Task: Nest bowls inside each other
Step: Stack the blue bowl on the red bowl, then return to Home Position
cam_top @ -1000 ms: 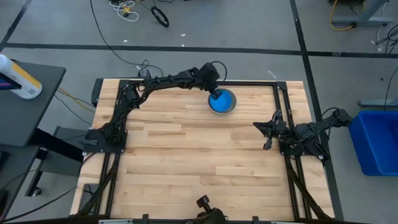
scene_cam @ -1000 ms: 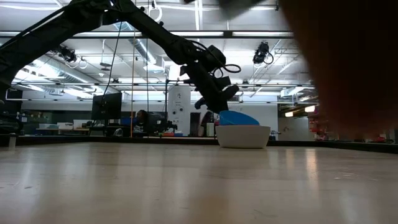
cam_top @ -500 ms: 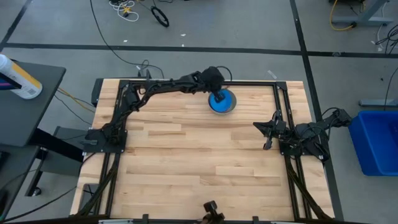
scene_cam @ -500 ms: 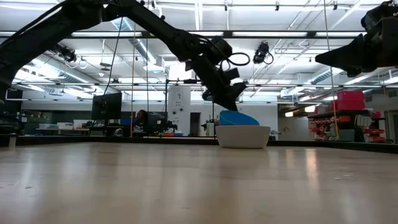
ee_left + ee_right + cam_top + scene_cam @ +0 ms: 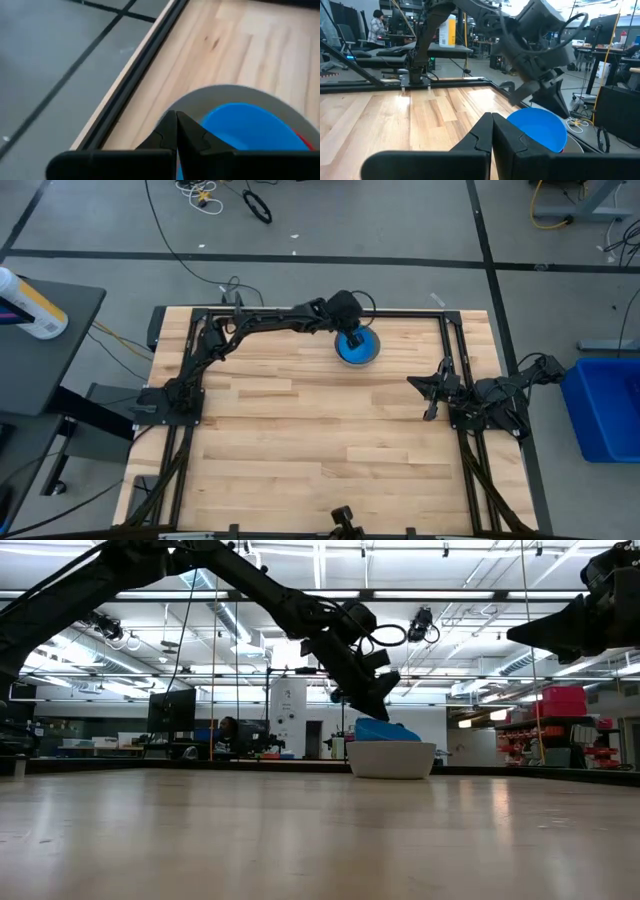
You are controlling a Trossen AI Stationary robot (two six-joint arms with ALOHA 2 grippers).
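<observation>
A grey bowl (image 5: 392, 760) stands on its base near the middle of the table's far edge. A light blue bowl (image 5: 360, 350) lies tilted inside it, and a red rim (image 5: 306, 140) peeks out beneath. My left gripper (image 5: 352, 337) is shut, slanting down at the light blue bowl's left rim. In the low view its tips (image 5: 388, 715) sit just above that bowl (image 5: 390, 730). My right gripper (image 5: 432, 395) waits shut over the table's right side, level, with nothing in it. My left gripper's shut fingers (image 5: 176, 120) come slanting down from the table's left at the light blue bowl's rim (image 5: 207, 122), just inside the grey bowl's rim (image 5: 240, 92). Whether the tips touch the bowl, I cannot tell. The light blue bowl lies tilted in the stack.
Bare wooden tabletop (image 5: 320, 430) stretches from the bowls to the near edge. A dark frame rail (image 5: 125, 90) runs along the far edge, close behind the bowls. Off the table are a blue bin (image 5: 605, 405) on the right and a side table (image 5: 45, 330) on the left.
My left gripper has moved a little toward the table's right edge, from beside the bowls' left rim to over the light blue bowl, rolling slightly as it went. It has stayed shut.
</observation>
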